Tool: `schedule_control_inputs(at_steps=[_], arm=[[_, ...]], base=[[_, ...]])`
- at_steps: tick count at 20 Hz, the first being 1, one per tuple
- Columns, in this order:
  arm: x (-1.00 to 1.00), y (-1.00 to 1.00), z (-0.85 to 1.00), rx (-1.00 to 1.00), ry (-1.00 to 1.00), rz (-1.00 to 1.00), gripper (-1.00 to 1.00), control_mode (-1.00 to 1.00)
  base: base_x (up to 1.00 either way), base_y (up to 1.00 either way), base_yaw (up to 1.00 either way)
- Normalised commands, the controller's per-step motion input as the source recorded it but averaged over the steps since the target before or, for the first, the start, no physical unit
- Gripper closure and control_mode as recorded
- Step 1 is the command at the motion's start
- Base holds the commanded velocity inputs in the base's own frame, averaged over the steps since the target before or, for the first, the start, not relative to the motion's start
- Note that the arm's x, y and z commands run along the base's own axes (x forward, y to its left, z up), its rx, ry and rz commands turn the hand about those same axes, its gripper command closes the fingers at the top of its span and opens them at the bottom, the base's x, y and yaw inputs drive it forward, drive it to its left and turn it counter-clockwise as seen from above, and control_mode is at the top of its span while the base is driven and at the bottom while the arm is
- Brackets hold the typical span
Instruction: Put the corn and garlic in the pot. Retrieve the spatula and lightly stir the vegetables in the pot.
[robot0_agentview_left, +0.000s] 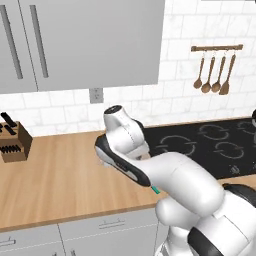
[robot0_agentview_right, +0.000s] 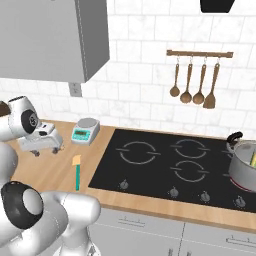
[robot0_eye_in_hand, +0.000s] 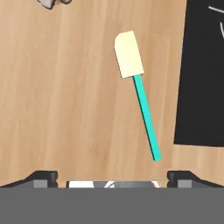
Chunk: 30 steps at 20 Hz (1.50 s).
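Wooden surface (robot0_agentview_right: 60, 170) with the black cooktop (robot0_agentview_right: 170, 165) set into it on the right. On the cooktop's far right burner stands the pot (robot0_agentview_right: 244, 167), with a pale yellow-green piece showing inside, which I take to be the corn (robot0_agentview_right: 253, 159); the garlic is still on the wood, at the top left of the hand view.

The spatula (robot0_eye_in_hand: 136, 94) lies flat on the surface just left of the cooktop's edge, not touching it, blade toward the wall and teal handle pointing back toward the near edge. A small kitchen scale (robot0_agentview_right: 85, 131) sits farther back, well apart from it.

The gripper (robot0_eye_in_hand: 111, 177) hovers above the spatula, jaws spread wide and empty, one fingertip (robot0_eye_in_hand: 41, 178) showing to each side at the bottom of the hand view.

I judge the step in hand to be the pickup of the garlic. To do it well I would shift the hand until the garlic sits between the fingers, then descend straight. The garlic is small, so I expect the tips must nearly meet the wood.
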Motion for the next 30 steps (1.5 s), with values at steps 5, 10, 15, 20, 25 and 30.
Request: schedule_control_inputs(at_steps=[5, 10, 15, 20, 25, 30], arm=[[0.62, 0.69, -0.42, -0.03, 0.0, 0.05, -1.0, -1.0], [0.58, 0.56, -0.42, -0.07, 0.0, -0.03, -1.0, -1.0], [0.56, 0.23, -0.16, -0.05, -0.08, -0.15, -1.0, -1.0], [0.52, 0.0, -0.16, -0.03, -0.09, -0.25, -1.0, -1.0], [0.39, 0.0, -0.27, 0.0, -0.07, -0.17, -1.0, -1.0], [0.26, 0.0, -0.23, 0.0, -0.08, -0.1, -1.0, -1.0]], base=[[0.0, 0.0, 0.0], [0.0, 0.0, 0.0], [0.0, 0.0, 0.0], [0.0, 0.0, 0.0], [0.0, 0.0, 0.0], [0.0, 0.0, 0.0]])
